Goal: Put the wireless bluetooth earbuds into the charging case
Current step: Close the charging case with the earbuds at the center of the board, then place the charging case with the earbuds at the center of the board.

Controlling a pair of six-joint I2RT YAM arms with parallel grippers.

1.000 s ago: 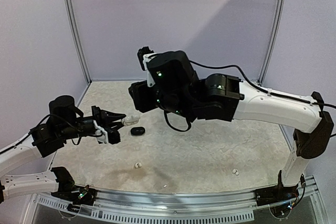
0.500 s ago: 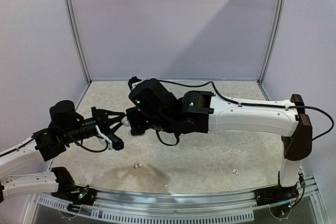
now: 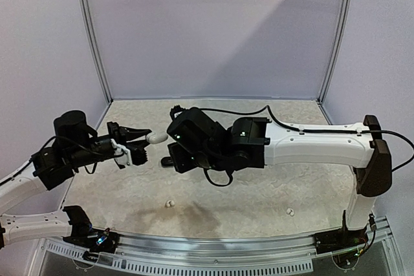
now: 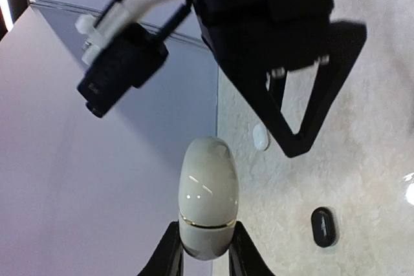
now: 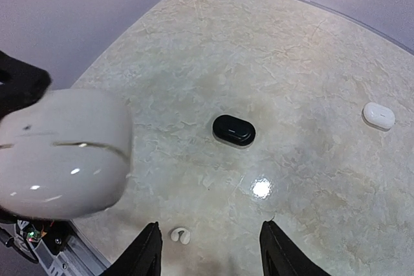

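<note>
Left fingers (image 4: 169,254): set narrow, clamped on a white charging case (image 4: 207,192) at the end toward the wrist, one finger on each side. Held clear of the table (image 3: 259,192), left of the middle, rounded free end pointing right. Lid shut along a thin gilt seam. Contents not visible.

Right fingers (image 5: 147,254): standing well apart, nothing between them, touching nothing. Poised above the table just right of the held case, whose white shell looms large at the left of the right wrist view. In the left wrist view, one black triangular finger just beyond the case's rounded tip and not in contact with it.

Below the right fingers, on the table: a black case (image 5: 234,130), closed, lying flat, left of the middle. Contents hidden. Well apart from it: a second white case (image 5: 378,116), also closed and flat. Covered in the overhead view by the right arm (image 3: 310,143).

Loose on the bare table: a first white earbud (image 3: 169,203), close to the near edge, left of the middle, nearer than the black case and apart from it. The same bud at the bottom of the right wrist view, between the two spread fingers but lying on the surface below them. A second white earbud (image 3: 290,212), close to the near edge on the right, well apart from the first and from every case.
</note>
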